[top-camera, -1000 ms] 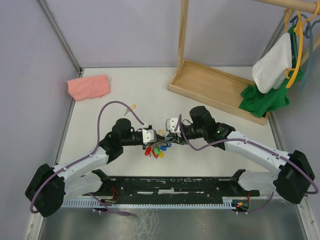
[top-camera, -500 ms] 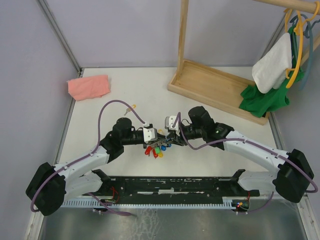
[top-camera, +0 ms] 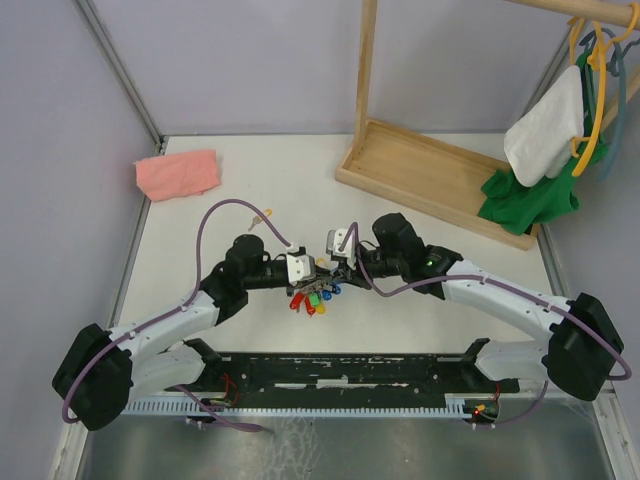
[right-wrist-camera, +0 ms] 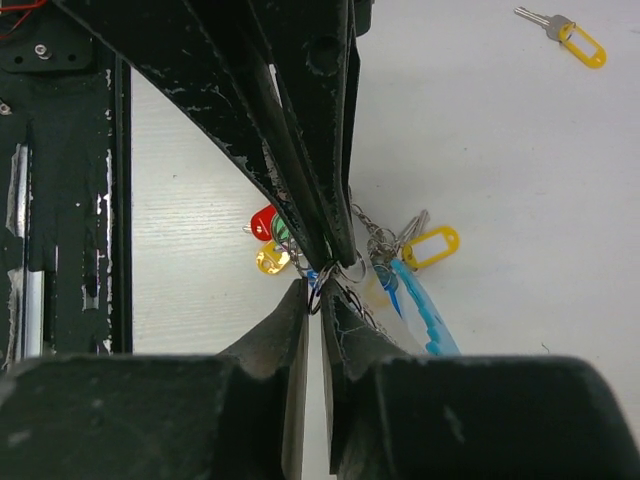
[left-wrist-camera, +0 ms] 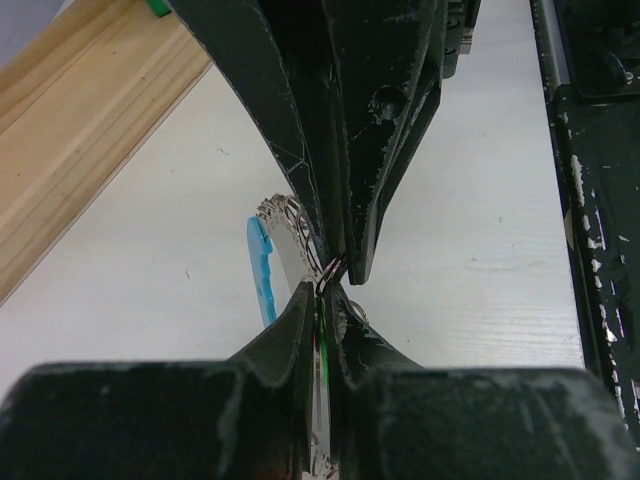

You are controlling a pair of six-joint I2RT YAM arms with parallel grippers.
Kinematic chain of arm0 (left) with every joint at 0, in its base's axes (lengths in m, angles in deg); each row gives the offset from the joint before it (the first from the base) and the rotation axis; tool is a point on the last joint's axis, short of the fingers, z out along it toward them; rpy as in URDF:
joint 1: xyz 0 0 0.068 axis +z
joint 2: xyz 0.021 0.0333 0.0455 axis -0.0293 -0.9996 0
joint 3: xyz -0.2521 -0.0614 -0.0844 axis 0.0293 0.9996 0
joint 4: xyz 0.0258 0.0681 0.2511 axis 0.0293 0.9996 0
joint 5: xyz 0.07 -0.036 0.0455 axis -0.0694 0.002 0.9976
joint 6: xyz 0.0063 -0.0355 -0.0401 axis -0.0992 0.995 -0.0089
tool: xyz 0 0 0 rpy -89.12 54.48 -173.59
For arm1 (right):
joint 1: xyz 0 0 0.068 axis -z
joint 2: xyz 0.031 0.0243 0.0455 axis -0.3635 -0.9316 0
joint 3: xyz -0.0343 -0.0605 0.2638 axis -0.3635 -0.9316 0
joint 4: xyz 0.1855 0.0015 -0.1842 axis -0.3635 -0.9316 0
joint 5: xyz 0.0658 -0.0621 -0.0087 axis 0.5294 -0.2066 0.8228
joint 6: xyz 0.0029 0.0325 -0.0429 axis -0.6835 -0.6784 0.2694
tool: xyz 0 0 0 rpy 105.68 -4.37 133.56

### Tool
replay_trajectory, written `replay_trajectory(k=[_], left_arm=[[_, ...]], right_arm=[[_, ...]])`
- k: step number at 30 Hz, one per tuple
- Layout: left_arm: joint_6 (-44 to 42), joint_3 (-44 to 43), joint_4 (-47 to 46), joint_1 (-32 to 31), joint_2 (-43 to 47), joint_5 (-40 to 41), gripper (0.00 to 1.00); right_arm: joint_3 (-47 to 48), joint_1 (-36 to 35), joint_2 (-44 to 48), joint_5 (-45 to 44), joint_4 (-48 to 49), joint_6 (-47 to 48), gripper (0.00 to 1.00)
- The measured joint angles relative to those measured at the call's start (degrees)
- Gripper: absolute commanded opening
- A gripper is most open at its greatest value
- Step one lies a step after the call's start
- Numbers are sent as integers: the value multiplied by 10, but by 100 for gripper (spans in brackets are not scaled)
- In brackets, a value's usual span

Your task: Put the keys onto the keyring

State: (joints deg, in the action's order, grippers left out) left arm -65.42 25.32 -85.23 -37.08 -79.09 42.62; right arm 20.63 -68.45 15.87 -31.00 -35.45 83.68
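Observation:
The keyring [right-wrist-camera: 322,284] hangs above the table centre with its bunch of coloured-head keys [top-camera: 313,298] dangling below. My left gripper [top-camera: 307,268] and right gripper [top-camera: 333,263] meet tip to tip at it. The left gripper [left-wrist-camera: 322,290] is shut on the ring, with the thin edge of a green key [left-wrist-camera: 325,335] between its fingers. The right gripper [right-wrist-camera: 320,292] is closed to a narrow slit with the ring wire pinched at its tips. A light-blue tag [right-wrist-camera: 418,308] hangs beside them. One yellow-headed key [top-camera: 264,214] lies alone on the table behind the left arm, and shows as a yellow-headed key [right-wrist-camera: 568,35].
A pink cloth [top-camera: 178,173] lies at the back left. A wooden rack base [top-camera: 430,178] stands at the back right, with green and white cloths [top-camera: 545,150] hanging beside it. A black rail [top-camera: 340,372] runs along the near edge.
My right gripper has stayed beside the left gripper and its jaws have closed in on the ring. The left gripper has held still.

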Motion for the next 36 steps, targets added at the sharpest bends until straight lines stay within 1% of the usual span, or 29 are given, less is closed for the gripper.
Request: replay_trajectory(k=[2,3,5,6,10,14,22,30,36], left_arm=[[0,0,0,0,0,0,3],[0,-1,1,0,0,1,3],[0,-1,3,0,0,3,3],[0,-1,3,0,0,5,6],[0,-1,3,0,5,16,25],[8,6,-12,0,27,29,34],[19,25,-42,1,45,41,39],[19,33,-54,2,47,50,39],[19,33,-62,2,30,49,36]], right_arm=[[0,0,0,-6,2,-4,3],[0,0,0,-10,3,-7,1],[0,0,0,-14,5,-9,1],[0,0,0,-18,7,-10,1],[0,0,0,-28,15,-7,1],[-6,0,11,-30,34,1,1],[-22,8,36,-15,54,16,1],[-37,15,43,-2,71,19,1],[-38,15,45,5,84,17,1]])
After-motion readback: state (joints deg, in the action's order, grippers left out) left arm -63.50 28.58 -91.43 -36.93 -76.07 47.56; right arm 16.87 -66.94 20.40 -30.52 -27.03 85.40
